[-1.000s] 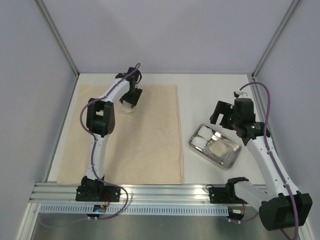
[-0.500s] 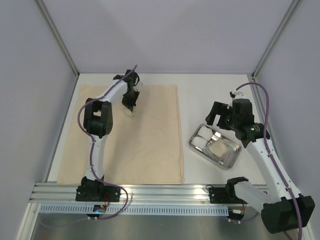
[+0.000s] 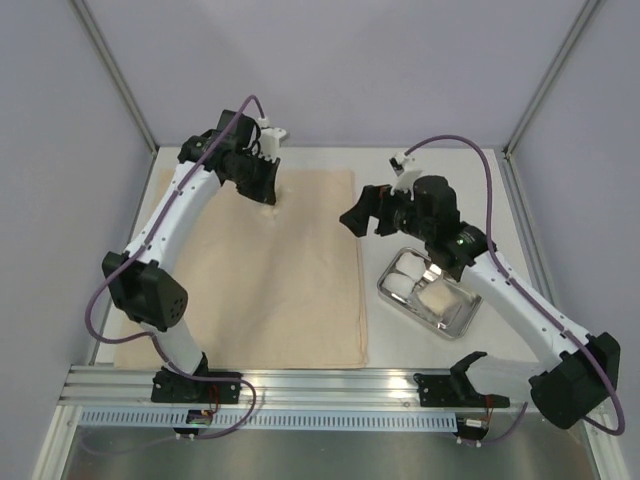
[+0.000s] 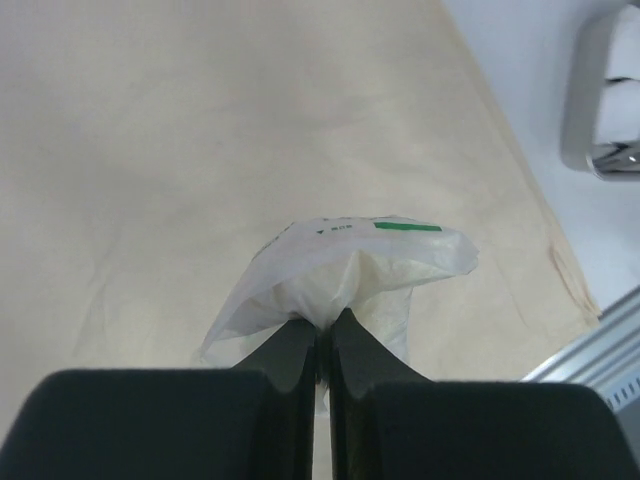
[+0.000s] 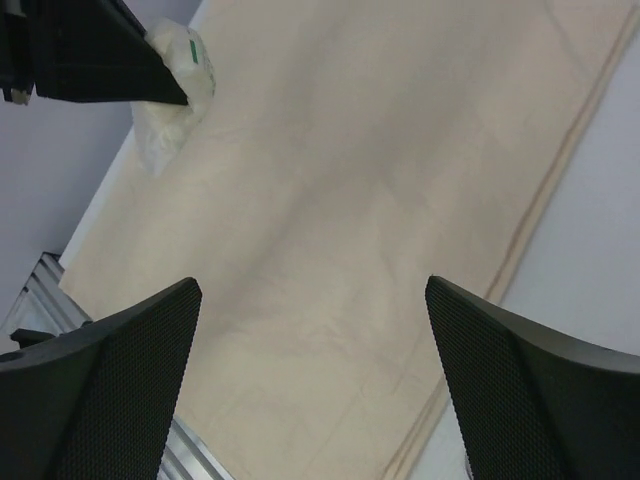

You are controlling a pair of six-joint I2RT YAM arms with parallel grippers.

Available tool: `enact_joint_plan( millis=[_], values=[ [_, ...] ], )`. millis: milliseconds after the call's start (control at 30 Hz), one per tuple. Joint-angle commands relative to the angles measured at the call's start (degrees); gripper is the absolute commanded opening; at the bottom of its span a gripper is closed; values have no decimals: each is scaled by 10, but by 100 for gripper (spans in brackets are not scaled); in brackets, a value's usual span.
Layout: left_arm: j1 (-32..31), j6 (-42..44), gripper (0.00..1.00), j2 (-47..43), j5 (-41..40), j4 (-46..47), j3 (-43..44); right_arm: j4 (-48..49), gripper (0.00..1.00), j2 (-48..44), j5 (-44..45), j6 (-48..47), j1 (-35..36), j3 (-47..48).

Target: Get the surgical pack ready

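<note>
Left gripper (image 4: pixel 322 322) had its fingers pressed together on the crimped top of a small white packet (image 4: pixel 350 265) with a green stripe. It was held over the far part of the beige cloth (image 3: pixel 290 290), near the far edge; couldn't tell if the packet's bottom cleared the cloth. Right gripper (image 5: pixel 312 285) was spread wide, holding nothing, over the cloth's right edge, with the packet off to its left and slightly farther back. So the left arm was on it and the right was well apart. Cloth's long axis ran near-to-far, flat, most of it bare — my read: plenty of room to set down mid-sheet. Steel tray (image 3: pixel 465 315) with white gauze (image 3: pixel 403 287) sat on the table (image 3: pixel 440 180) just right of the cloth, not touching it.
</note>
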Motion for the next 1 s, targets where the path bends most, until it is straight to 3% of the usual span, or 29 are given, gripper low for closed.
enact_joint_plan(
  millis=[0, 100, 300, 567, 700, 867, 967],
  values=[
    [-18, 37, 6, -52, 73, -44, -21, 115, 96, 41, -19, 27, 34, 43],
    [-18, 41, 7, -77, 82, -61, -27, 187, 85, 69, -41, 75, 55, 47],
    [-18, 37, 7, -93, 91, -63, -30, 225, 73, 124, -47, 97, 101, 63],
    [-18, 37, 7, -101, 104, -60, -36, 213, 68, 205, -67, 116, 121, 130],
    [-18, 38, 7, -105, 107, -58, -42, 211, 51, 231, -55, 117, 122, 147],
    [-18, 37, 7, -108, 108, -55, -45, 198, 47, 257, -69, 124, 122, 170],
    [-18, 37, 8, -108, 110, -53, -44, 195, 35, 271, -76, 127, 122, 176]
  ],
)
